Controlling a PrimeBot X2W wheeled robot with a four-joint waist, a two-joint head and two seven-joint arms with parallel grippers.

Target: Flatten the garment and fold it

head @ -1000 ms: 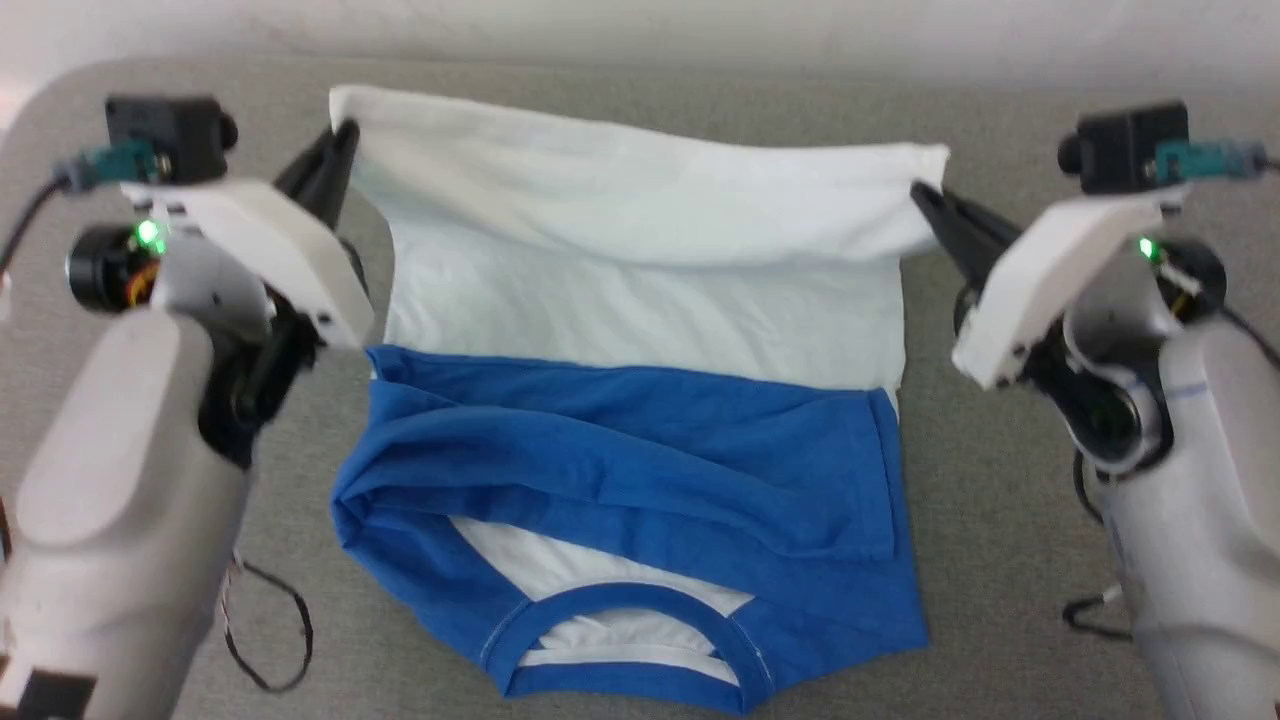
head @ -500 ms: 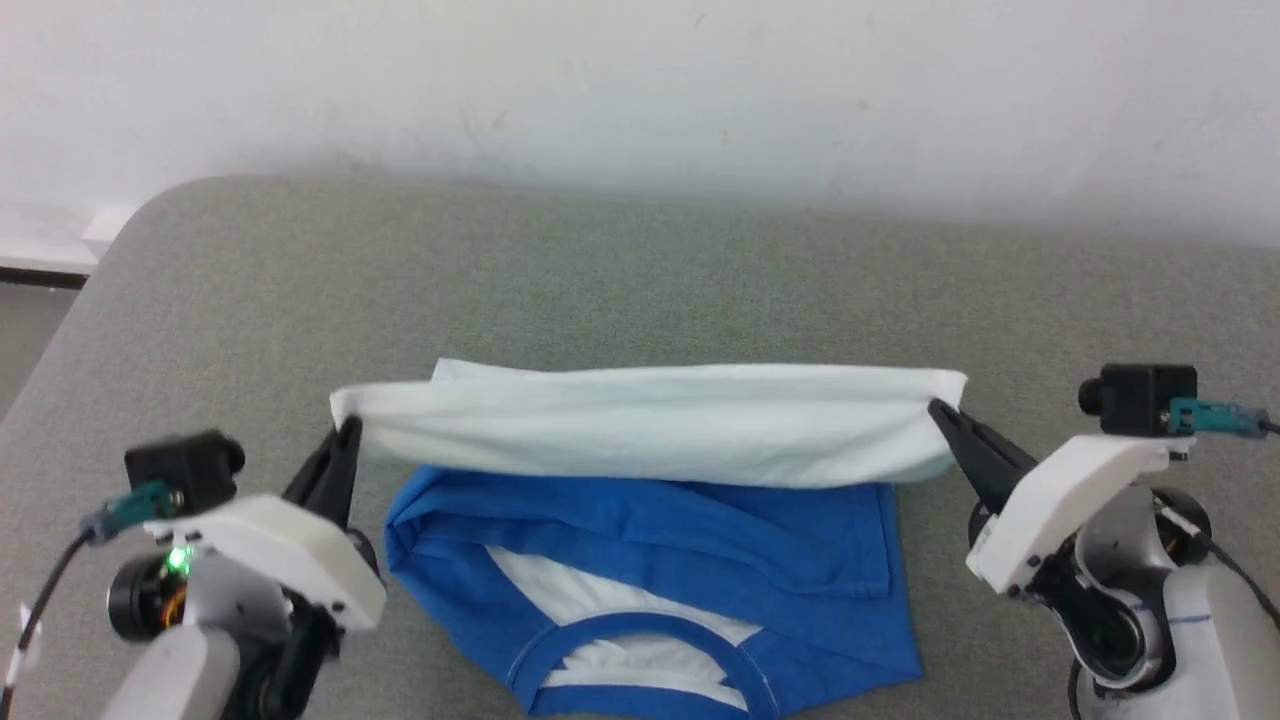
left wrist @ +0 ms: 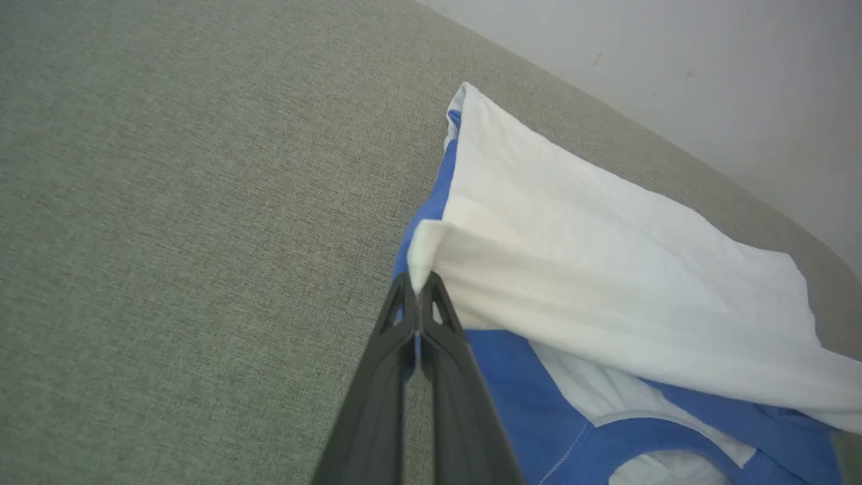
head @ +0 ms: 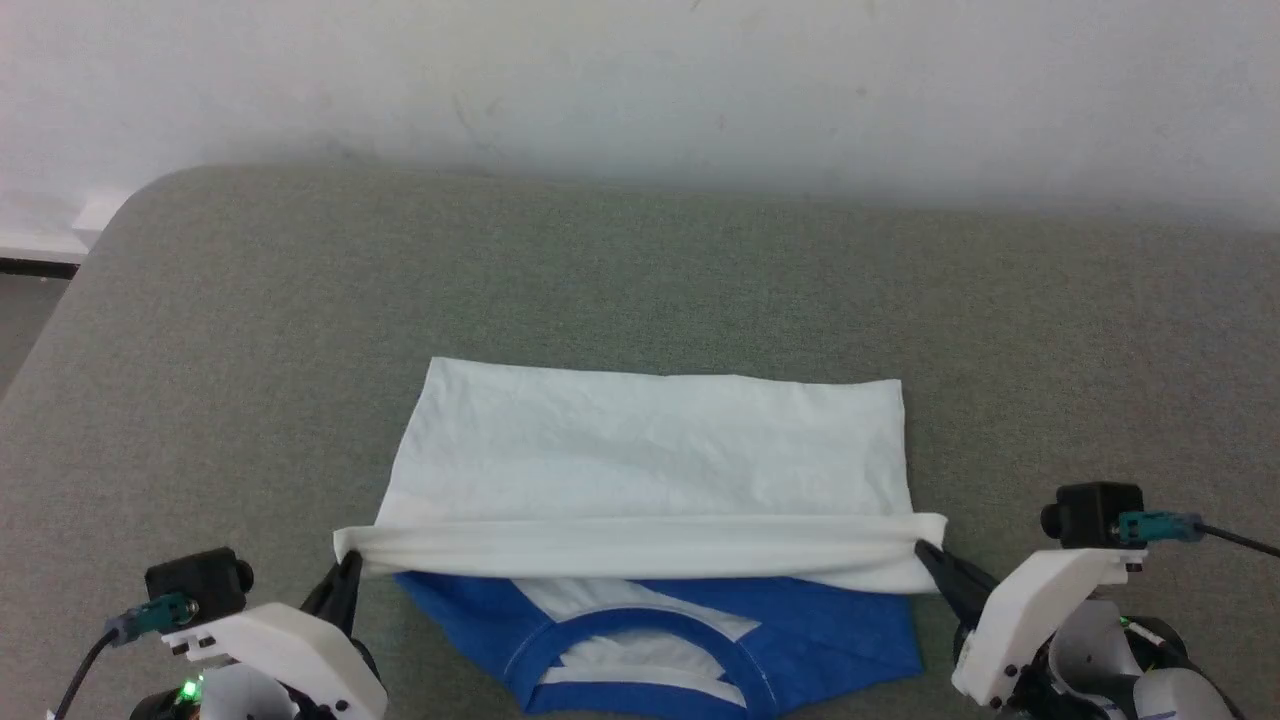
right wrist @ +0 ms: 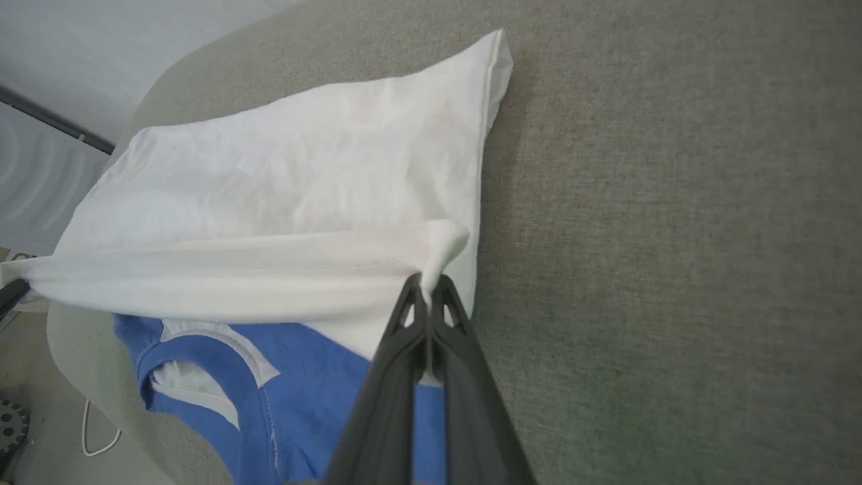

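You have the grey surface (head: 640, 280) carrying the T-shirt (head: 650, 450) toward its near edge, with the white body folded over the blue shoulders. Your left pincer (head: 345, 578) is clamped on the hem's left corner. Your right pincer (head: 930, 556) is clamped on the hem's right corner, and the hem is raised between them.

The garment (head: 650, 450) is a T-shirt with a white body, royal-blue shoulders and a blue neckband (head: 640, 640). It lies at the 6 o'clock side of the grey padded surface (head: 640, 270), neck opening toward 6 o'clock. The white lower body is doubled back toward the neck, fold edge facing 12 o'clock. The hem (head: 640, 548) forms a taut, raised band running 9 to 3 o'clock, partly covering the blue shoulders
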